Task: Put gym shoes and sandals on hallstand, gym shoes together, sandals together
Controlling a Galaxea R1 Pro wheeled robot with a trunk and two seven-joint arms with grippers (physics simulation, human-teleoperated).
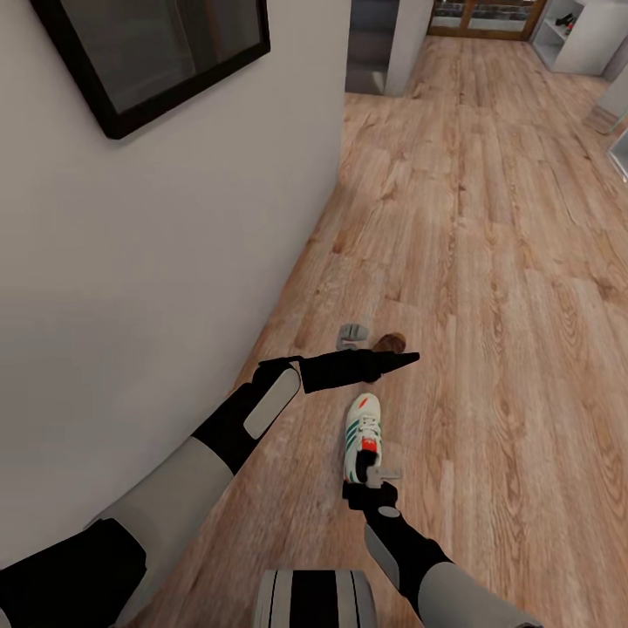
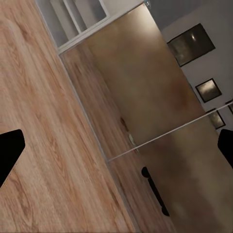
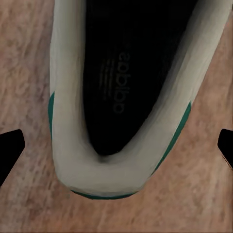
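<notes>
In the head view, the left arm crosses in front of a small brown leather sandal point(image 1: 392, 339), hiding most of it; only its rounded end shows above the arm. A small grey object point(image 1: 352, 335) lies just beside the sandal on the light-brown wood-grain plank corridor floor point(image 1: 515, 288); its identity cannot be determined. The pale-grey hallstand point(image 1: 577, 35) stands far down the corridor and is cut off by the picture edge; the dark items on its shelves are too small to identify.

The white lace-up gym shoe with green side stripes and a red-orange tongue label point(image 1: 362, 436) lies on the floor near the grey wall point(image 1: 131, 262), toe pointing away from the robot. The right tool point(image 1: 377, 475) hangs directly over the shoe's heel end. In the right wrist view, the shoe's dark opening point(image 3: 126, 73) lies between the two black fingertips point(image 3: 9, 150), which stand wide apart and grip nothing.

The left tool point(image 1: 406, 358) extends level above the floor, past the sandal. In the left wrist view, its fingertips point(image 2: 9, 150) are spread wide and hold nothing.
</notes>
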